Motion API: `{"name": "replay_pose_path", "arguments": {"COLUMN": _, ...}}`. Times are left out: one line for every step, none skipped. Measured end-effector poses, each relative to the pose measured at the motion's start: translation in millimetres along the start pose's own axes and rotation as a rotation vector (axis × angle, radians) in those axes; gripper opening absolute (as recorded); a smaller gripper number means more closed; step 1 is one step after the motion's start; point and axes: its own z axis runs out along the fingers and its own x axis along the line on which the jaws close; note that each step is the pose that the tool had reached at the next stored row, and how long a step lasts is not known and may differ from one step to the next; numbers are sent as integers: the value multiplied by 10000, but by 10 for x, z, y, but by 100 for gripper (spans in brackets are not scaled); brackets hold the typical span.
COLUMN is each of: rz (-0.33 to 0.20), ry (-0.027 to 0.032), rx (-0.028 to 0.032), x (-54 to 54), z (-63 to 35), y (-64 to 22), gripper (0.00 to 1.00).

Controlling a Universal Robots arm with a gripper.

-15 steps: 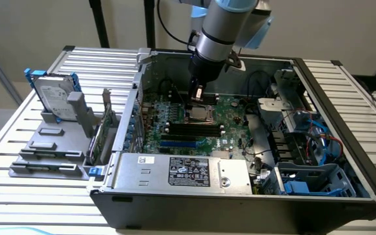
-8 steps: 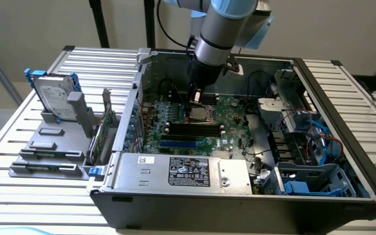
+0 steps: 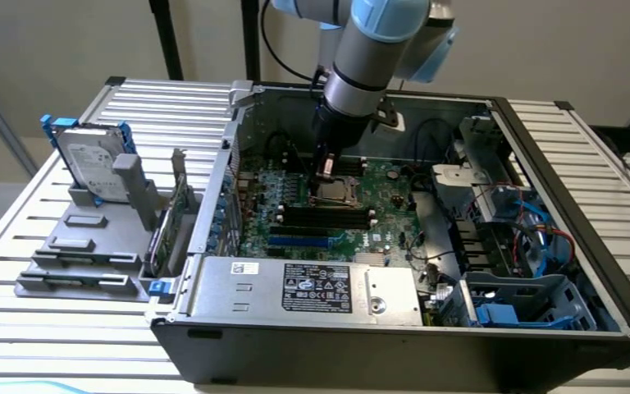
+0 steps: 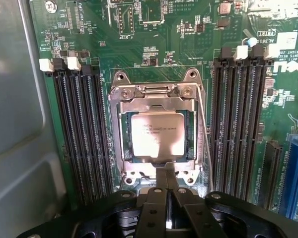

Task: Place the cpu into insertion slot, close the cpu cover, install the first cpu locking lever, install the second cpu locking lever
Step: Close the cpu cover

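**Item: cpu** [image 4: 156, 136]. Pale metal top, seated flat in the insertion slot, which chip and frame hide. Print on the chip is too blurred to read.

**cpu cover** [image 4: 159, 94]. Silver frame, lying down around the chip, which shows through its window. A thin wire lever [image 4: 204, 134] runs along one side of it; whether it is latched cannot be told.

**gripper** [image 4: 166, 173]. Fingers pressed together with nothing seen between them, the tips at the edge of the cover frame. Contact with the frame cannot be made out. Its body hides the board beyond that edge.

**Surroundings, wrist view.** Black memory slots [image 4: 82, 134] flank the socket on both sides, set on the green board [image 4: 179, 39]. Large white letters at the picture's edge are cut off and not legible in full.

**Surroundings, exterior view.**
- The arm [image 3: 364, 66] reaches down into an open computer case [image 3: 577, 205], with the gripper [image 3: 324, 171] just at the left edge of the socket, where the chip is too small to tell.
- A power supply [image 3: 239, 287] sits along the near wall; its label text is unreadable.
- On the exterior view's left, a hard drive [image 3: 88, 160] stands upright in a blue bracket on the slatted table [image 3: 30, 328].
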Motion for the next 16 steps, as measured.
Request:
{"name": "replay_pose_path", "arguments": {"rz": -4, "ry": 35, "rx": 3, "x": -1, "z": 12, "y": 3, "gripper": 11}}
{"name": "replay_pose_path", "arguments": {"rz": -9, "ry": 68, "rx": 5, "x": -1, "z": 23, "y": 5, "gripper": 11}}
{"name": "replay_pose_path", "arguments": {"rz": -15, "ry": 105, "rx": 8, "x": -2, "z": 34, "y": 7, "gripper": 11}}
{"name": "replay_pose_path", "arguments": {"rz": -22, "ry": 146, "rx": 11, "x": -3, "z": 44, "y": 9, "gripper": 11}}
{"name": "replay_pose_path", "arguments": {"rz": -27, "ry": 184, "rx": 15, "x": -3, "z": 49, "y": 10, "gripper": 11}}
{"name": "replay_pose_path", "arguments": {"rz": -32, "ry": 214, "rx": 16, "x": -3, "z": 51, "y": 11, "gripper": 11}}
{"name": "replay_pose_path", "arguments": {"rz": -32, "ry": 223, "rx": 16, "x": -2, "z": 50, "y": 11, "gripper": 11}}
{"name": "replay_pose_path", "arguments": {"rz": -31, "ry": 230, "rx": 27, "x": -2, "z": 40, "y": 9, "gripper": 11}}
{"name": "replay_pose_path", "arguments": {"rz": -30, "ry": 233, "rx": 41, "x": -2, "z": 17, "y": 4, "gripper": 11}}
{"name": "replay_pose_path", "arguments": {"rz": -28, "ry": 236, "rx": 50, "x": -5, "z": -12, "y": -2, "gripper": 11}}
{"name": "replay_pose_path", "arguments": {"rz": -26, "ry": 236, "rx": 55, "x": -12, "z": -41, "y": -10, "gripper": 11}}
{"name": "replay_pose_path", "arguments": {"rz": -26, "ry": 239, "rx": 56, "x": -23, "z": -69, "y": -21, "gripper": 11}}
{"name": "replay_pose_path", "arguments": {"rz": -24, "ry": 238, "rx": 57, "x": -37, "z": -92, "y": -35, "gripper": 11}}
{"name": "replay_pose_path", "arguments": {"rz": -26, "ry": 238, "rx": 57, "x": -54, "z": -111, "y": -50, "gripper": 11}}
{"name": "replay_pose_path", "arguments": {"rz": -27, "ry": 241, "rx": 56, "x": -74, "z": -129, "y": -67, "gripper": 11}}
{"name": "replay_pose_path", "arguments": {"rz": -26, "ry": 238, "rx": 57, "x": -94, "z": -144, "y": -85, "gripper": 11}}
